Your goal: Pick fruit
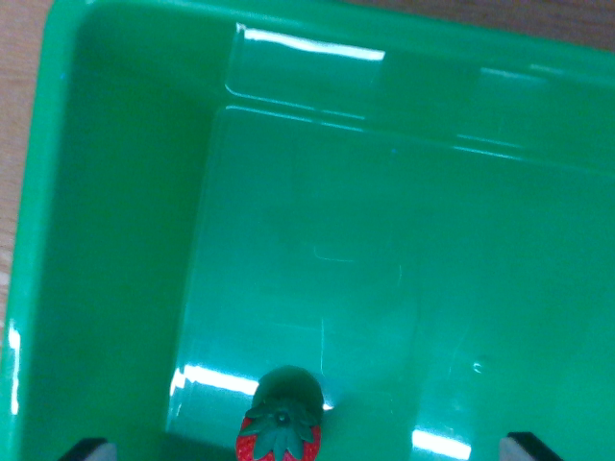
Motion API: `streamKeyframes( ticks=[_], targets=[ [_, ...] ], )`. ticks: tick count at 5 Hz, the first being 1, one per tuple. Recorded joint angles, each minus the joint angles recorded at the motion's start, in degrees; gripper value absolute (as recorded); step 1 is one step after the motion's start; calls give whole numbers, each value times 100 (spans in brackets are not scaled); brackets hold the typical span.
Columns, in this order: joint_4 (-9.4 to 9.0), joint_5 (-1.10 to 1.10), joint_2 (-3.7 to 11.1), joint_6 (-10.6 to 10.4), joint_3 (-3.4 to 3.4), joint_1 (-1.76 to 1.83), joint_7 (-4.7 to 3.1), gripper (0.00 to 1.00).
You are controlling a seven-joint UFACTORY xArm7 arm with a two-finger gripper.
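Note:
A red strawberry [278,437] with a green leafy cap shows at the bottom edge of the wrist view, inside a green plastic bin [106,240]. Its lower part is cut off by the frame, and a dark shadow lies just above it on the bin floor. My gripper [309,448] is open; only its two dark fingertips [89,448] show, at the bottom left and bottom right corners. The strawberry lies between them, nearer the left tip, and touches neither. Whether it rests on the floor or hangs above it I cannot tell.
The bin's glossy floor fills most of the view, with bright light reflections. Its left wall and far wall rise around it. A strip of brown wooden table [21,106] shows beyond the left rim, with more at the top right.

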Motion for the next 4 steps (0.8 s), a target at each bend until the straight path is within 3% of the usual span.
streamKeyframes(
  ticks=[1,2,3,4],
  targets=[
    [0,0,0,0,0,0,0,0],
    [-235,-30,49,-234,22,16,21,0],
    [-235,-30,49,-234,22,16,21,0],
    [-447,-57,93,-444,42,31,40,0]
  ],
)
